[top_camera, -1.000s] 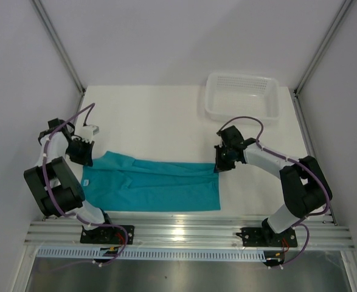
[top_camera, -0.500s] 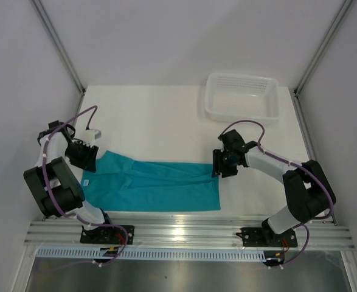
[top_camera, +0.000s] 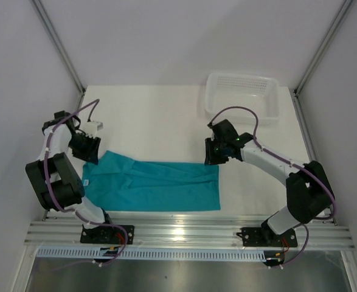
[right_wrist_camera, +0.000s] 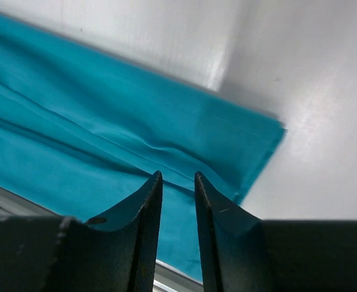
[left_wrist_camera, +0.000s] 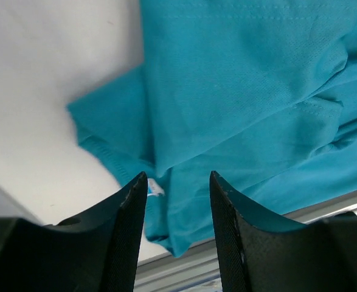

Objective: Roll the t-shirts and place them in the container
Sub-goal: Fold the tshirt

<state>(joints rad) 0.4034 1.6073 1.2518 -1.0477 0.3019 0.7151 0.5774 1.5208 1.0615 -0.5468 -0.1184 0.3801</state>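
Observation:
The teal t-shirt (top_camera: 151, 185) lies flat on the white table as a long folded strip running left to right. Its small white neck label (left_wrist_camera: 155, 190) shows near the left end. My left gripper (top_camera: 90, 149) hovers over the strip's far left corner, open, with nothing between its fingers (left_wrist_camera: 178, 176). My right gripper (top_camera: 212, 153) hangs over the far right corner of the t-shirt (right_wrist_camera: 105, 140). It is open by a narrow gap with only cloth below (right_wrist_camera: 178, 174). Neither gripper touches the fabric.
A white plastic basket (top_camera: 274, 97) stands at the back right of the table, just behind the right arm. An aluminium rail (top_camera: 190, 231) runs along the near edge below the t-shirt. Slanted frame posts rise at both back corners.
Both grippers went from shut to open and let go of the t-shirt's far corners. They rose off the cloth; the right one shifted left and back, then narrowed its gap.

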